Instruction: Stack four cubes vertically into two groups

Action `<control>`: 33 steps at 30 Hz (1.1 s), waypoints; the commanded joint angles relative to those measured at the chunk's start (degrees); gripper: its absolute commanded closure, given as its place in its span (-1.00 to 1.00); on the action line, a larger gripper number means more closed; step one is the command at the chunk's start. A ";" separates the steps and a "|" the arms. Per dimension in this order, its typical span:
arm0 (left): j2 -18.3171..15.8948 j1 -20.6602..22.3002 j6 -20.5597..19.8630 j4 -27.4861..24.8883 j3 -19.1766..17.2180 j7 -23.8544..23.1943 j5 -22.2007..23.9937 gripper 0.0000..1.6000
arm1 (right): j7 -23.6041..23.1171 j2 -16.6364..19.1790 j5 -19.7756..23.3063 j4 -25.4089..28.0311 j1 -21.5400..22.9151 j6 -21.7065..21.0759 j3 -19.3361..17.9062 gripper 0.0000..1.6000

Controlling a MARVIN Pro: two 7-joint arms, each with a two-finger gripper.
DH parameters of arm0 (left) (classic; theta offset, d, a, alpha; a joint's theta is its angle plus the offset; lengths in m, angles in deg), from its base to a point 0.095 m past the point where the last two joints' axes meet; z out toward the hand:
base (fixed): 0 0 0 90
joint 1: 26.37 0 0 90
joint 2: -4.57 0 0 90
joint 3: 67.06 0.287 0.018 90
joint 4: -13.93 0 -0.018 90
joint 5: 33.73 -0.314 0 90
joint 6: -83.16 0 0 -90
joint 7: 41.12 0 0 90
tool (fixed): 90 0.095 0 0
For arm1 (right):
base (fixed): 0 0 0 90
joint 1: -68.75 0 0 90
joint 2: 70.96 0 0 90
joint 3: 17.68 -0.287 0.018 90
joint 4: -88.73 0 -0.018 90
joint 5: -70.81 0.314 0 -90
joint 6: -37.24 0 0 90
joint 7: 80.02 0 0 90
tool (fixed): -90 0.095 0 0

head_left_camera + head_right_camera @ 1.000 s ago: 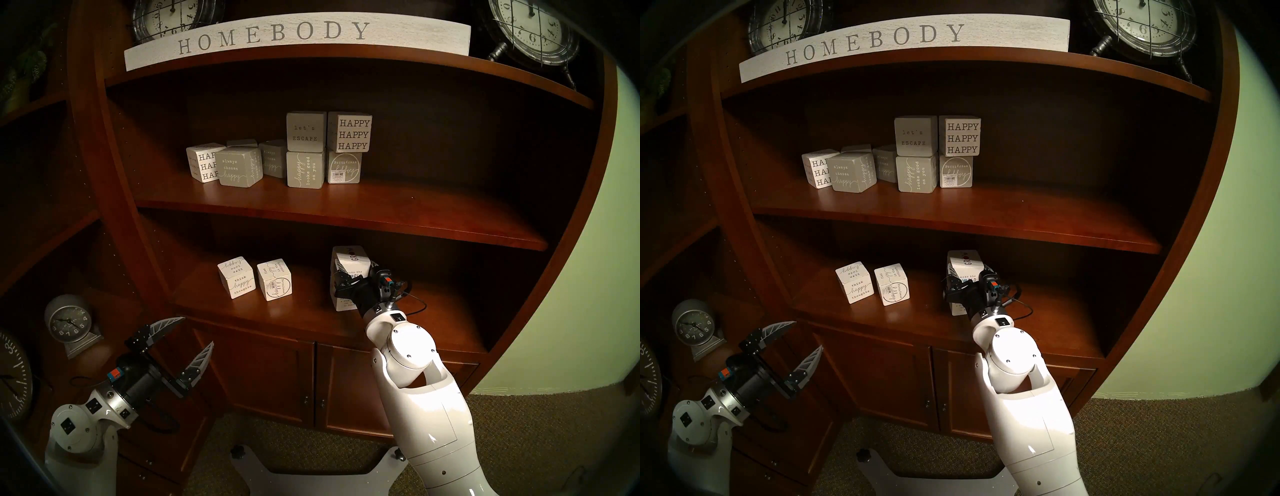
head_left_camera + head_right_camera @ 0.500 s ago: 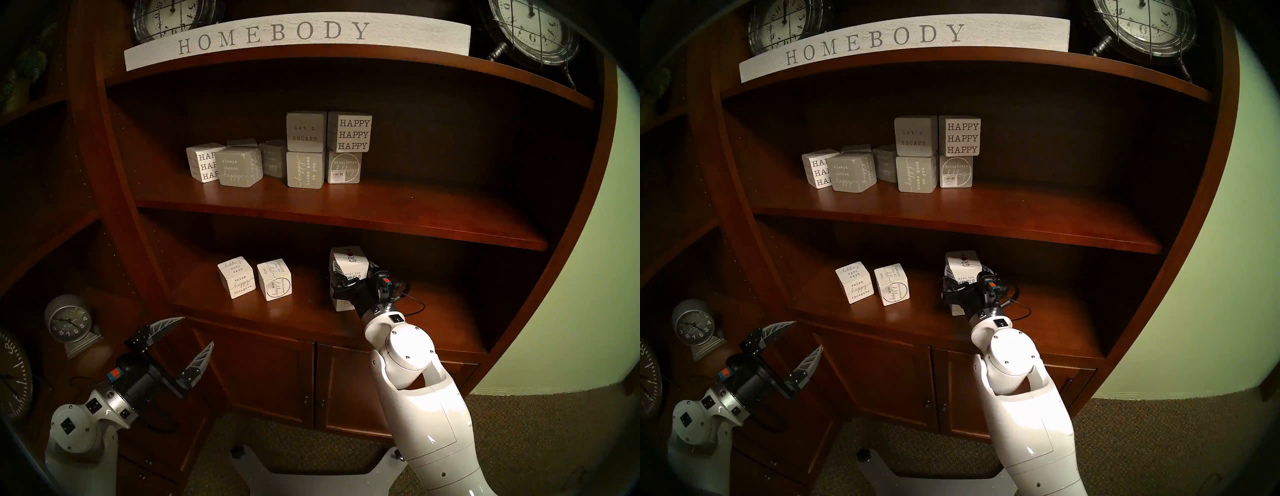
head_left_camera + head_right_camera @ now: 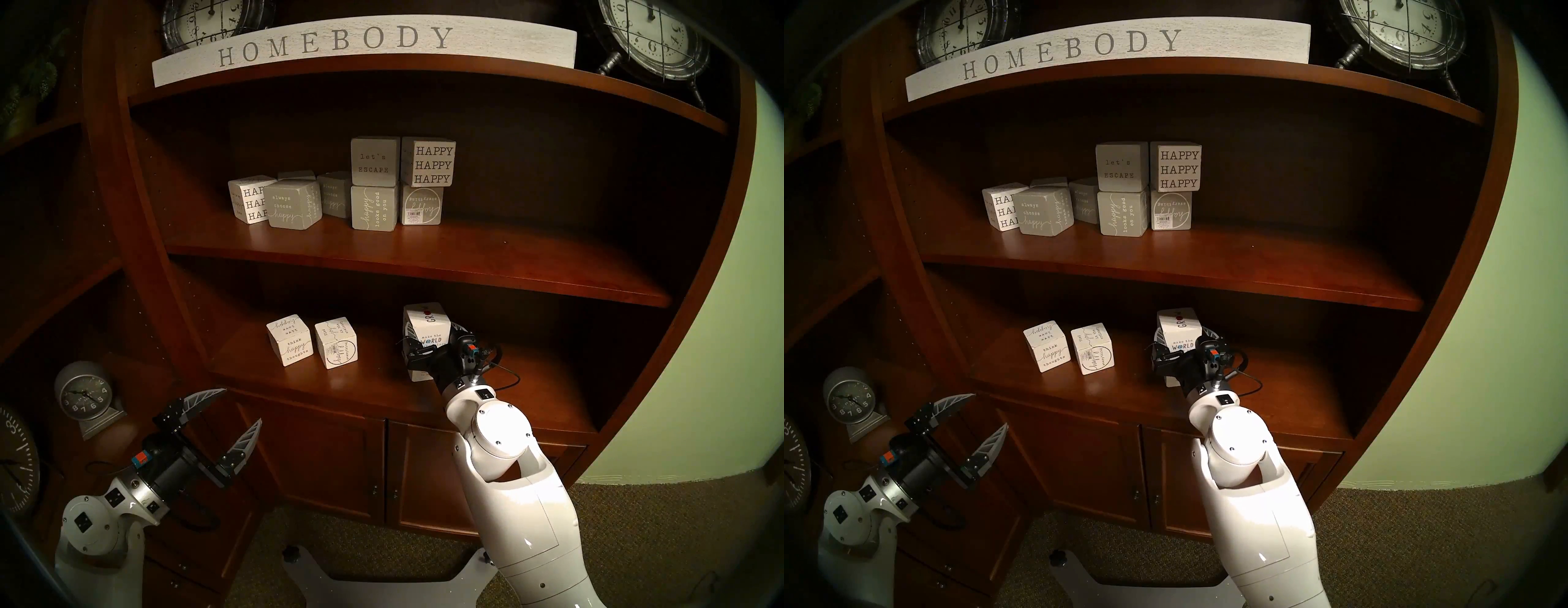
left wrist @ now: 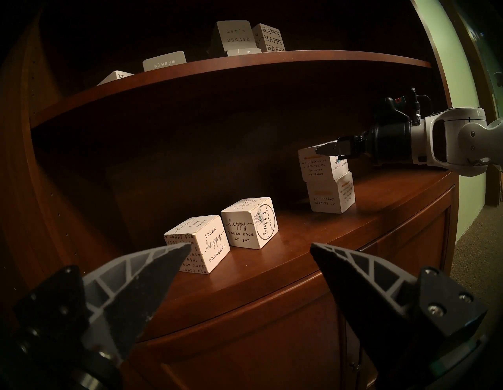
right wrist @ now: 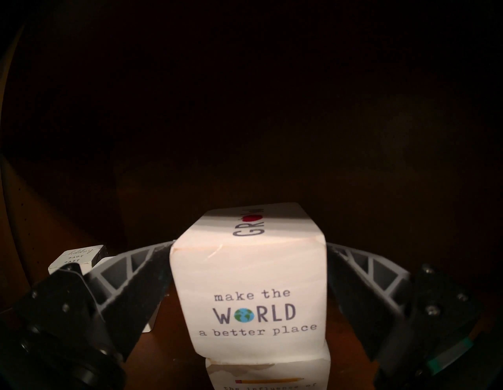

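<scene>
Here the right gripper (image 5: 249,275) has its jaws spread beside the top block (image 5: 249,283), apparently loose; the left gripper's (image 4: 245,261) jaws gape empty at seven o'clock.

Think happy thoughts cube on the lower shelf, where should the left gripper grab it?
Probably take the think happy thoughts cube by its left and right faces, left gripper coming level from the shelf front. It sits flat; the shelf above crowds a top approach; the neighbouring cube is close.
</scene>
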 commanded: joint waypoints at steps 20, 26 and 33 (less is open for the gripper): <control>-0.01 -0.01 0.04 -0.92 0.00 -0.05 0.06 -1.00 | -1.36 0.01 -0.29 0.97 -0.16 2.22 -1.01 -1.00; -0.01 -0.01 0.04 -0.92 0.00 -0.05 0.06 -1.00 | -1.32 -0.05 -0.47 1.25 -0.53 2.05 -0.78 -1.00; -0.01 -0.01 0.04 -0.92 0.00 -0.05 0.06 -1.00 | -0.99 0.10 -0.35 2.12 -1.27 1.90 -0.49 -1.00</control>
